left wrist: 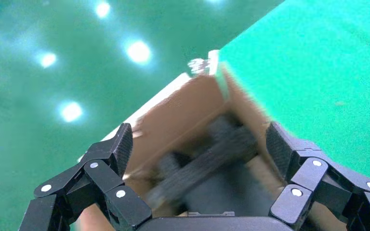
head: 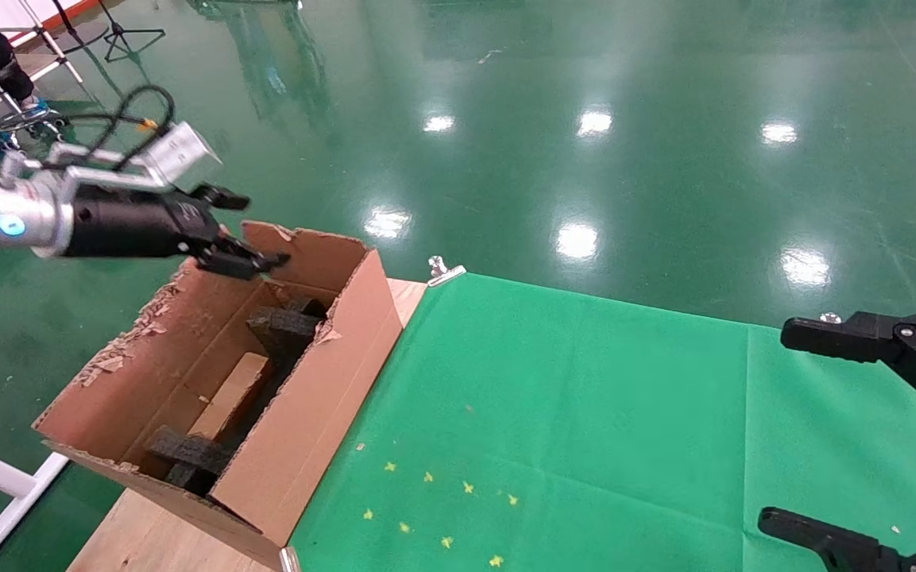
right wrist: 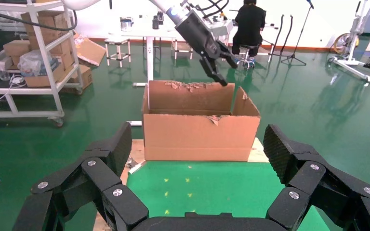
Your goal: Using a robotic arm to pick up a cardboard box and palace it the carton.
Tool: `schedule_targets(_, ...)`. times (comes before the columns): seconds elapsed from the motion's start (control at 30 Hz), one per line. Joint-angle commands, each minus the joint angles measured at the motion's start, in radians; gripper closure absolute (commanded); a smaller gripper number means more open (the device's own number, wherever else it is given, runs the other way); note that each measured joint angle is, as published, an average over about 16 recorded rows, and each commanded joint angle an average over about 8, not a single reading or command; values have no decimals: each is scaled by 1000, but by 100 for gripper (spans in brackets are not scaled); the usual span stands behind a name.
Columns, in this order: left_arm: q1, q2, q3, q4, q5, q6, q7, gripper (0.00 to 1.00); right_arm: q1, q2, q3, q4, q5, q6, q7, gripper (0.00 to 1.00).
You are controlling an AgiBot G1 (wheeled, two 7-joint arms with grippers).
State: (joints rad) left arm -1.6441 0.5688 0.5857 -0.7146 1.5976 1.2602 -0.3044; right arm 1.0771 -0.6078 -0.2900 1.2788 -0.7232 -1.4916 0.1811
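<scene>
From the head view, your left gripper hangs above the far end of the carton, jaws parted and holding nothing, while the cardboard box already lies down inside the carton, wedged lengthwise between black foam pieces. Judge that box as light and fairly stiff, with dry, scuffed faces that should give decent friction; if you must take it again, close across its short width on the two long flat sides, near the middle, and squeeze gently, because thin board will dent. The foam beside it leaves little room for fingers, so expect a tight entry. Your right gripper sits parked over the green cloth on the desk, well apart from the carton, jaws wide and empty. In the left wrist view, the fingers stand spread with only the blurred carton and dark foam below them; you cannot make out the small box here. In the right wrist view, the fingers gape open toward the carton, and the left gripper shows above its torn far rim, the box hidden behind the carton wall.
</scene>
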Motion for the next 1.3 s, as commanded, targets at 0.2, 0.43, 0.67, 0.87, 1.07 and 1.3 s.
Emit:
schedule_targets(0.2,70,5,-38,-70,-107,29,14,0,0,0,0,0,0,0,0,0)
schedule_targets(0.43,144,11,-77,-144,-219,59,29,0,0,0,-1,0,0,0,0,0)
schedule_targets(0.67,217,16,-117,-217,-330,90,44,0,0,0,-1,0,1,0,-1,0)
schedule_targets(0.87,280,21,-150,-280,-426,116,57,0,1,1,-2,0,1,0,-1,0)
schedule_targets(1.07,343,26,-184,-343,-522,142,70,0,1,1,-2,0,1,1,-1,0)
schedule_targets(1.3,416,31,-224,-416,-634,172,85,0,1,1,-2,0,1,1,-1,0)
